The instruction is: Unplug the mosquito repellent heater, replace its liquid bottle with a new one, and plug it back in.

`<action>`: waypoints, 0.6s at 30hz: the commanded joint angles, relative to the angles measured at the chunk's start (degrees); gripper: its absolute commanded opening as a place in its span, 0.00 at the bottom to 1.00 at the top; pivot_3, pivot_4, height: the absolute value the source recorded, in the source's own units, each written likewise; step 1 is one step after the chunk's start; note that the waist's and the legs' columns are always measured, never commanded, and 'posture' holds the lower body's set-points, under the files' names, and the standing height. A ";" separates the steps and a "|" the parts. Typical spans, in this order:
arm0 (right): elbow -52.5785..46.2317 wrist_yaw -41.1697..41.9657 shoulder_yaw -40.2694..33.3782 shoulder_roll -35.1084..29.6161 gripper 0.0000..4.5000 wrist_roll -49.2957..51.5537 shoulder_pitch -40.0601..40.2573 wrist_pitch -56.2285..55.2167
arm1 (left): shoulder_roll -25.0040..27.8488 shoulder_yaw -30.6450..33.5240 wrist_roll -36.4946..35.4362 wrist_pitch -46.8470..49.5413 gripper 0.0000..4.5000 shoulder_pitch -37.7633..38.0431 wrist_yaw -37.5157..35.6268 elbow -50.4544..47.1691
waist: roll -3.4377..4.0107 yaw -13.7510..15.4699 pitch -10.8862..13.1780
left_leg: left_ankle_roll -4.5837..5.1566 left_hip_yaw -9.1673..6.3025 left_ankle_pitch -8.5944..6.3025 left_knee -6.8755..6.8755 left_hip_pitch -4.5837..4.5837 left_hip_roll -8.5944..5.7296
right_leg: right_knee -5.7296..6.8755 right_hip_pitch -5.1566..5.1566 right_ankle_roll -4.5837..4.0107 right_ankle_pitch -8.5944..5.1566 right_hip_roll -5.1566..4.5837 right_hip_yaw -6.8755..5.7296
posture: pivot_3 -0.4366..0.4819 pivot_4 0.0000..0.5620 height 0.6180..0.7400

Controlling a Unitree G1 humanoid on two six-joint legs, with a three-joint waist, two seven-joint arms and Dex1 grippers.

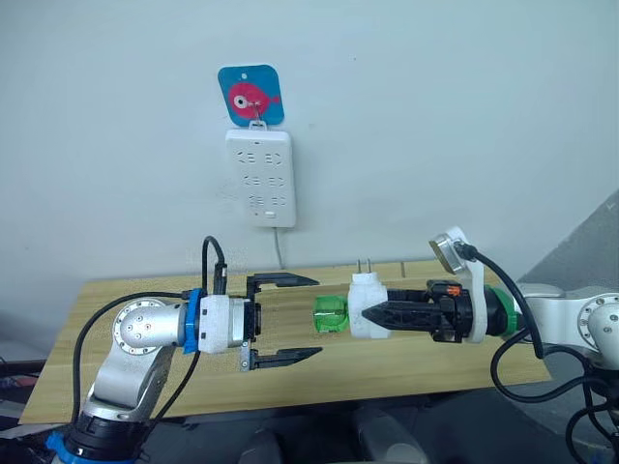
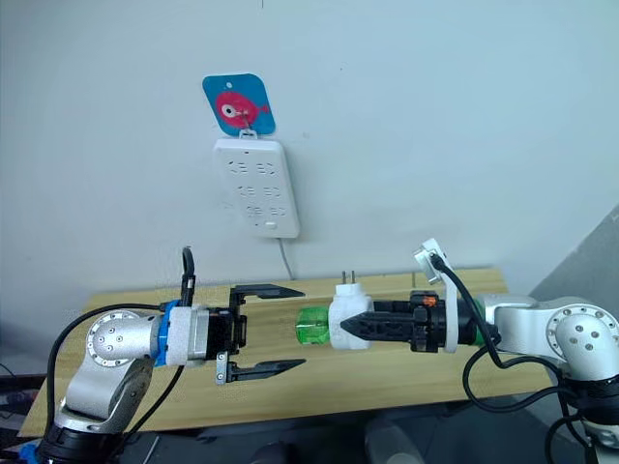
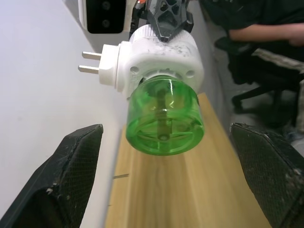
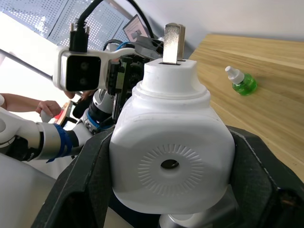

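A pale wall rises behind a wooden table (image 1: 145, 319), and a white power strip (image 1: 260, 178) hangs on it under a blue card with a pink fish (image 1: 251, 95). The mosquito repellent heater (image 1: 366, 307) is unplugged and held in the air over the middle of the table, gripped across its body by the right tool (image 1: 387, 314), prongs pointing up toward the wall. Its green liquid bottle (image 1: 330, 315) is still screwed in and points sideways at the left tool (image 1: 290, 317), whose fingers stand wide apart just short of the bottle, one on each side of its line. A spare green bottle (image 4: 242, 82) lies on the table in the right wrist view.

The risk I see is in the twist: if the left fingers close off-centre on the smooth round bottle, they may slip. The heater could also turn in the right grip, loosening the hold and dropping it.
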 commanded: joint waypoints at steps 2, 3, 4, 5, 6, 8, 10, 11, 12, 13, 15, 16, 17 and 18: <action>-1.21 -0.24 -1.33 0.41 0.66 2.19 -1.03 -1.08 | -2.58 -2.10 2.33 -3.35 1.00 -1.95 2.81 0.19 | -0.01 0.14 0.00 | 0.00 0.00 0.00 0.01 -0.01 0.00 | 0.00 0.00 0.01 0.00 0.00 -0.01 | 0.26 0.16 1.00; -1.22 -0.30 -1.34 0.45 0.66 2.19 -1.06 -1.05 | -2.71 -2.52 2.46 -3.62 1.00 -1.91 2.74 0.37 | -0.01 0.24 0.00 | 0.00 0.00 0.00 0.00 -0.01 0.00 | 0.00 -0.01 0.01 0.01 0.00 0.00 | 0.26 0.16 1.00; -1.25 -0.32 -1.35 0.48 0.66 2.16 -1.08 -1.02 | -2.77 -2.91 2.56 -3.70 1.00 -1.83 2.74 0.60 | -0.01 0.27 0.00 | 0.00 0.00 0.00 0.00 -0.01 0.00 | 0.00 -0.01 0.01 0.01 0.00 -0.01 | 0.26 0.16 1.00; -1.29 -0.34 -1.35 0.53 0.66 2.13 -1.10 -1.01 | -2.84 -3.29 2.76 -4.03 1.00 -1.85 2.79 0.92 | 0.00 0.22 0.00 | 0.00 0.00 0.00 -0.01 0.00 0.01 | 0.00 -0.01 0.01 0.01 0.01 -0.01 | 0.26 0.16 1.00; -1.33 -0.42 -1.33 0.58 0.66 2.14 -1.12 -1.03 | -2.87 -3.65 2.67 -4.22 1.00 -1.98 2.64 1.13 | 0.00 0.22 0.00 | 0.01 0.00 0.00 -0.02 0.00 0.01 | 0.01 -0.02 0.01 0.01 0.01 -0.01 | 0.26 0.16 1.00; -1.58 -0.60 -1.24 0.67 0.66 2.21 -1.10 -1.06 | -3.10 -4.27 2.43 -3.48 0.91 -2.73 3.01 1.22 | 0.00 0.26 0.00 | 0.00 -0.04 0.00 -0.03 0.00 0.02 | 0.03 -0.03 0.01 0.00 0.03 -0.05 | 0.26 0.16 1.00; -1.78 -0.75 -1.20 0.75 0.66 2.30 -1.04 -1.07 | -2.97 -4.64 2.03 -2.60 0.80 -3.24 3.11 1.06 | -0.01 0.40 0.00 | 0.00 -0.04 0.00 -0.02 -0.01 0.02 | 0.02 -0.02 0.01 0.00 0.02 -0.04 | 0.26 0.16 1.00; -1.87 -0.74 -1.19 0.77 0.66 2.24 -1.02 -1.03 | -2.76 -4.77 1.72 -2.16 0.74 -3.37 3.01 0.96 | -0.01 0.41 0.00 | 0.00 -0.04 0.00 -0.01 -0.01 0.01 | 0.02 -0.01 0.01 0.01 0.02 -0.03 | 0.26 0.16 1.00; -1.94 -0.71 -1.19 0.78 0.66 2.21 -1.03 -0.99 | -2.49 -4.82 1.48 -1.86 0.66 -3.53 2.83 0.87 | -0.01 0.40 0.00 | 0.00 -0.03 0.00 0.00 -0.01 0.01 | 0.02 -0.01 0.01 0.01 0.02 -0.03 | 0.26 0.16 1.00; -1.96 -0.70 -1.19 0.79 0.66 2.22 -1.04 -0.98 | -2.06 -4.80 1.01 -1.21 0.58 -3.84 2.51 0.71 | -0.01 0.39 0.00 | 0.00 -0.02 0.00 0.00 0.00 0.01 | 0.02 -0.01 0.01 0.00 0.02 -0.02 | 0.26 0.16 1.00; -2.18 -0.38 -1.22 0.67 0.66 1.98 -1.14 -0.85 | -0.26 -4.76 -1.64 3.36 0.50 -5.40 1.50 -0.81 | 0.00 0.42 0.00 | 0.00 -0.03 0.00 0.00 0.00 0.02 | 0.04 -0.01 0.01 0.01 0.02 -0.04 | 0.25 0.16 1.00; -2.45 0.04 -1.23 0.49 0.66 1.62 -1.17 -0.64 | 1.38 -4.96 -3.23 7.52 0.50 -6.24 0.90 -1.86 | -0.01 0.42 0.00 | 0.00 -0.06 0.00 0.00 0.00 0.02 | 0.05 -0.01 0.01 0.00 0.02 -0.06 | 0.25 0.16 1.00; -2.82 0.63 -1.22 0.25 0.66 1.05 -1.20 -0.33 | 2.85 -5.09 -4.70 11.51 0.50 -6.95 0.68 -2.71 | -0.01 0.41 0.00 | 0.00 -0.08 0.00 0.00 0.00 0.02 | 0.06 -0.02 0.01 0.00 0.03 -0.08 | 0.25 0.16 1.00; -3.79 2.13 -1.05 -0.28 0.66 -0.51 -1.26 0.35 | 4.78 -5.19 -6.46 16.61 0.50 -8.16 0.48 -3.26 | 0.00 0.40 0.01 | 0.00 -0.08 0.00 -0.01 0.00 0.02 | 0.07 -0.03 0.01 0.00 0.03 -0.08 | 0.25 0.16 1.00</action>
